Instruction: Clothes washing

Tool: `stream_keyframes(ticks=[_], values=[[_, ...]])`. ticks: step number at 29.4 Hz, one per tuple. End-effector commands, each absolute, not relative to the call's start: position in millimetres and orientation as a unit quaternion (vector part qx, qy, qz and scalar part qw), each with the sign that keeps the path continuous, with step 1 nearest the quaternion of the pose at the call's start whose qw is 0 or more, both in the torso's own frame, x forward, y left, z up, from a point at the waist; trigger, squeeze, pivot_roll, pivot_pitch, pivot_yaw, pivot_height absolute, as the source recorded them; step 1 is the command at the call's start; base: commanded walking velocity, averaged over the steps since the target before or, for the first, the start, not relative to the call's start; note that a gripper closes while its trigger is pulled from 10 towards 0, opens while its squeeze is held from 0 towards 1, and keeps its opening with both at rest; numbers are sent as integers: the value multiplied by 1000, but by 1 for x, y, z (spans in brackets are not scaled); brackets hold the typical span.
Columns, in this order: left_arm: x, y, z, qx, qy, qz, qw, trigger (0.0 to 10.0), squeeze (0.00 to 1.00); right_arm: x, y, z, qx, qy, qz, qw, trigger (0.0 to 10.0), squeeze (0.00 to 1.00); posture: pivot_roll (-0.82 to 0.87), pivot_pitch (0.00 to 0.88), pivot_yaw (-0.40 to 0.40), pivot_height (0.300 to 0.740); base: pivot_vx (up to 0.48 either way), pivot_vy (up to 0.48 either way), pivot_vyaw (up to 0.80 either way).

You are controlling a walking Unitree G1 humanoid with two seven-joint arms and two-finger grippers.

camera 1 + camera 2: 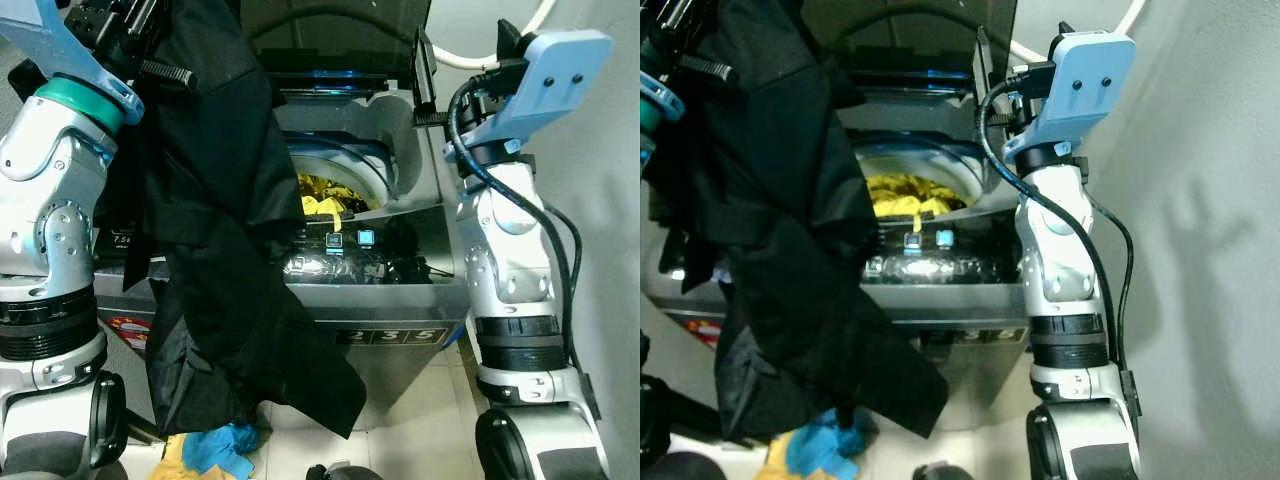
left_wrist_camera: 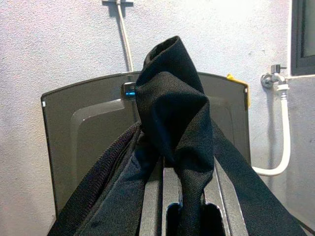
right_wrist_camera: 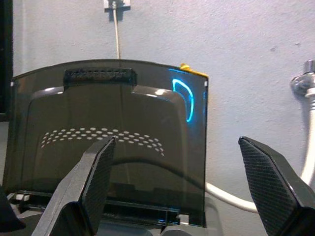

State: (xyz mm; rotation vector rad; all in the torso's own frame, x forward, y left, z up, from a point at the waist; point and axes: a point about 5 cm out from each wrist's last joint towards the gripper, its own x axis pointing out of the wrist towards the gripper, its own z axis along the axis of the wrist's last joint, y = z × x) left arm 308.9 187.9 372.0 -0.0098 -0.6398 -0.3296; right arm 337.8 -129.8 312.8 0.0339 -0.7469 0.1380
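The washing machine (image 1: 400, 290) is the biggest thing here, a grey box in the middle of the frame with its dark lid (image 3: 108, 147) standing open at the top. Down inside its round tub (image 1: 345, 180) lie some yellow clothes (image 1: 322, 200), so the wash is partly loaded. Next in size is the black garment (image 1: 220, 230), which hangs down the left half of the frame, from the top edge almost to the floor, in front of the left part of the machine. It is big, soft and floppy, with long loose ends that swing and fold. It looks light enough for one arm, but I think a dangling end could catch on the rim of the tub. The left gripper (image 2: 170, 196) is up at the top left and is closed tight on a bunched fold of this cloth, with the cloth sticking up above the fingers. A thick bunch like that is a good place to hold, since thin smooth cloth may slip. The right gripper (image 3: 187, 187) is at the upper right beside the lid, spread wide and holding nothing. It could take hold lower down to gather the hanging part. At the bottom left, on the floor, lies a small pile of blue and yellow clothes (image 1: 215, 448).
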Motion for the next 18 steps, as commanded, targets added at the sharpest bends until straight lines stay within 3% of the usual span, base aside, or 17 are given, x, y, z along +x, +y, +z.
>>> stream_keyframes(ticks=[1,7,18], values=[[303,191,381,-5,-337,-155,929,10000,0,337,-128,313,21,-367,71,927,10000,0,76,24,41,740,0,469,0],[304,191,381,-3,-337,-154,929,10000,0,336,-128,313,21,-367,71,927,10000,0,76,27,44,740,0,455,0],[305,190,380,10,-334,-150,930,10000,0,336,-127,313,17,-366,78,927,10000,0,75,30,43,740,0,0,0]])
